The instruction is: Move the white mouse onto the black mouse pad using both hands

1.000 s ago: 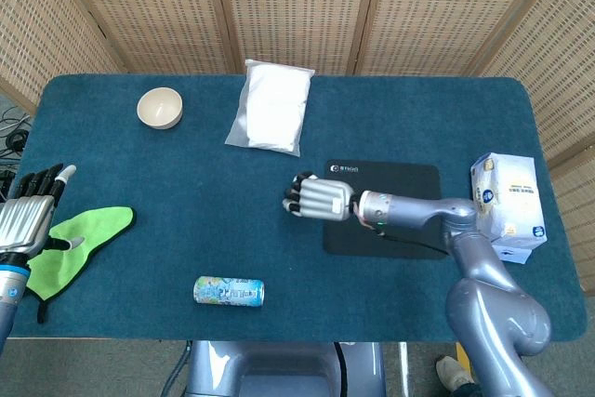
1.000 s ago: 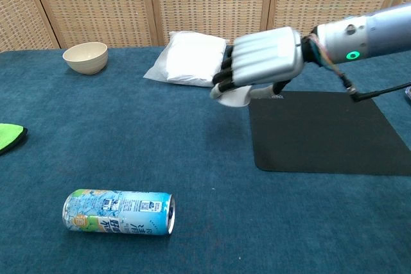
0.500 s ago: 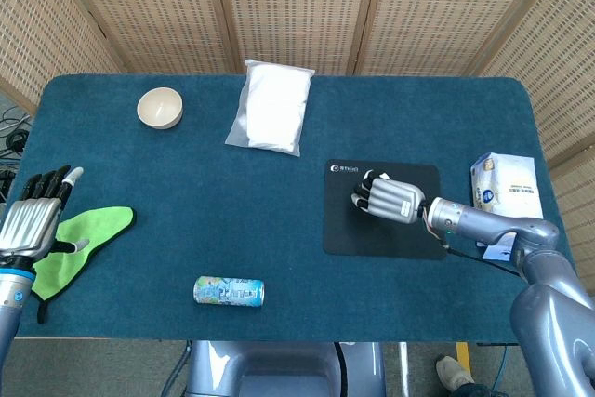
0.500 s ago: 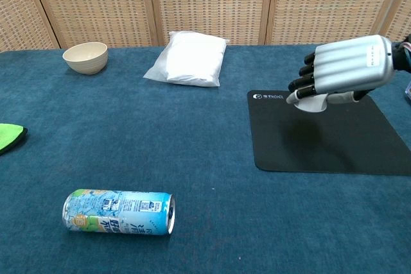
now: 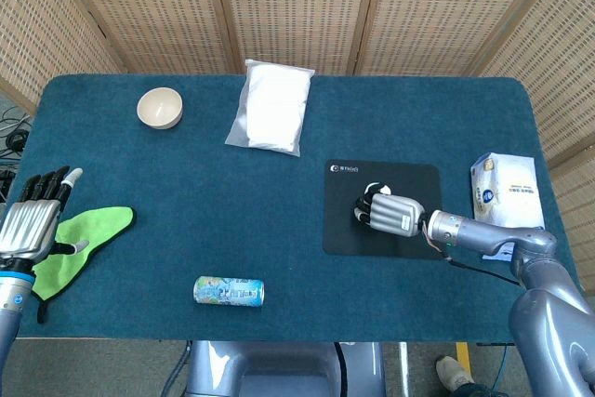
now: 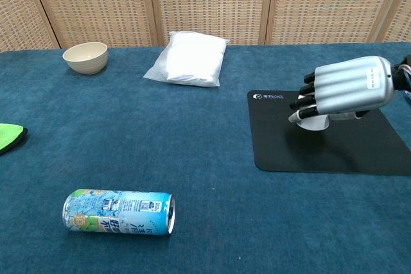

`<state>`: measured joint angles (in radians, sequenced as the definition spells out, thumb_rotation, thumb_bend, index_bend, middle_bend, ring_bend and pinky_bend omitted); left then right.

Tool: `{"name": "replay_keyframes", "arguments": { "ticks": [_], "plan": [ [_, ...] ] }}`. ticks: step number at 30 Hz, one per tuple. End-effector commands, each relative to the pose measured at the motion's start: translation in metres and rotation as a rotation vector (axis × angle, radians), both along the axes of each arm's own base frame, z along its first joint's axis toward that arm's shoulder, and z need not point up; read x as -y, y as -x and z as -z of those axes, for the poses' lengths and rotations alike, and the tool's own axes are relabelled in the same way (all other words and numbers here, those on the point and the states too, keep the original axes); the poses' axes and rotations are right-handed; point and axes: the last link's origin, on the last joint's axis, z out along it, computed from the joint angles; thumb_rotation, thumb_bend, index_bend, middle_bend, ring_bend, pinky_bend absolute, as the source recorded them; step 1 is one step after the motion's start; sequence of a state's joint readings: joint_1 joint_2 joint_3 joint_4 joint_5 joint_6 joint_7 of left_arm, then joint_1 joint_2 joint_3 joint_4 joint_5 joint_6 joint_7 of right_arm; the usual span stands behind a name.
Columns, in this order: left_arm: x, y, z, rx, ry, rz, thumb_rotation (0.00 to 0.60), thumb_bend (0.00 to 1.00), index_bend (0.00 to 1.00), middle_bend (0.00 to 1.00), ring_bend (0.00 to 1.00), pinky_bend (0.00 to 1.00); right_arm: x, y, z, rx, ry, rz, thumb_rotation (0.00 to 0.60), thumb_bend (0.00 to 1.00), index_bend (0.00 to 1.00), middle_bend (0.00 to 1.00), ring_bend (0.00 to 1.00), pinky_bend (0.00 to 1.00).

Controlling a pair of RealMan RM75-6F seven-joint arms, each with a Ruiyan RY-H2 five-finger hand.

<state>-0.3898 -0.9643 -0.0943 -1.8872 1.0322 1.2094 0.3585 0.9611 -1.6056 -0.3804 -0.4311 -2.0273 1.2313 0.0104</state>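
Note:
My right hand holds the white mouse low over the middle of the black mouse pad. The fingers curl over the mouse, so only its front edge shows below them. Whether the mouse touches the pad, I cannot tell. My left hand hovers at the table's left edge with its fingers spread and nothing in it, beside a green cloth. The chest view does not show the left hand.
A drink can lies on its side near the front edge. A cream bowl and a white plastic bag sit at the back. A tissue pack lies right of the pad.
My right hand carried the mouse rightward from left of the pad to over its middle, then lowered it. The left hand barely shifted.

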Motion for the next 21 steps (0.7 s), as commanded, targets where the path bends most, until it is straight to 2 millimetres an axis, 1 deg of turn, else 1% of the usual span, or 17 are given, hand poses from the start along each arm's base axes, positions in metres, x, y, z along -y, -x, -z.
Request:
{"name": "replay_keyframes", "arguments": {
  "ticks": [1,2,3,4,5,7,11,15,21],
  "plan": [
    [-0.001,0.001,0.000,0.001,0.001,-0.005,0.600,0.00,0.00,0.00,0.00,0.00,0.002,0.004,0.003,-0.019,0.006,0.036,0.600,0.56,0.36,0.30,0.23,0.40],
    [-0.001,0.001,0.000,0.000,0.002,-0.007,0.600,0.00,0.00,0.00,0.00,0.00,0.004,0.007,0.003,-0.034,0.019,0.051,0.600,0.52,0.26,0.21,0.15,0.35],
    [-0.001,0.001,0.000,0.000,0.003,-0.008,0.600,0.00,0.00,0.00,0.00,0.00,0.006,0.008,0.003,-0.043,0.032,0.062,0.600,0.49,0.20,0.15,0.10,0.30],
    [-0.001,0.001,0.000,0.001,0.004,-0.008,0.600,0.00,0.00,0.00,0.00,0.00,0.006,0.009,0.003,-0.049,0.040,0.072,0.600,0.44,0.12,0.07,0.04,0.23],
    [-0.001,0.001,0.000,0.001,0.004,-0.008,0.600,0.00,0.00,0.00,0.00,0.00,0.007,0.010,0.004,-0.051,0.046,0.081,0.600,0.41,0.08,0.02,0.00,0.19],
    [-0.001,0.001,-0.001,0.002,0.003,-0.009,0.600,0.00,0.00,0.00,0.00,0.00,0.006,0.011,0.004,-0.057,0.051,0.087,0.600,0.37,0.06,0.00,0.00,0.16],
    [-0.001,0.001,-0.001,0.003,0.005,-0.008,0.600,0.00,0.00,0.00,0.00,0.00,0.002,0.013,0.002,-0.073,0.048,0.070,0.600,0.32,0.05,0.00,0.00,0.12],
    [-0.001,0.001,-0.001,0.004,0.008,-0.006,0.600,0.00,0.00,0.00,0.00,0.00,-0.002,0.013,-0.004,-0.057,0.050,0.061,0.600,0.31,0.05,0.00,0.00,0.11],
    [0.001,0.001,-0.001,0.008,0.006,-0.004,0.600,0.00,0.00,0.00,0.00,0.00,-0.011,0.007,-0.022,0.061,0.081,0.065,0.600,0.31,0.04,0.00,0.00,0.10]
  ]
}}
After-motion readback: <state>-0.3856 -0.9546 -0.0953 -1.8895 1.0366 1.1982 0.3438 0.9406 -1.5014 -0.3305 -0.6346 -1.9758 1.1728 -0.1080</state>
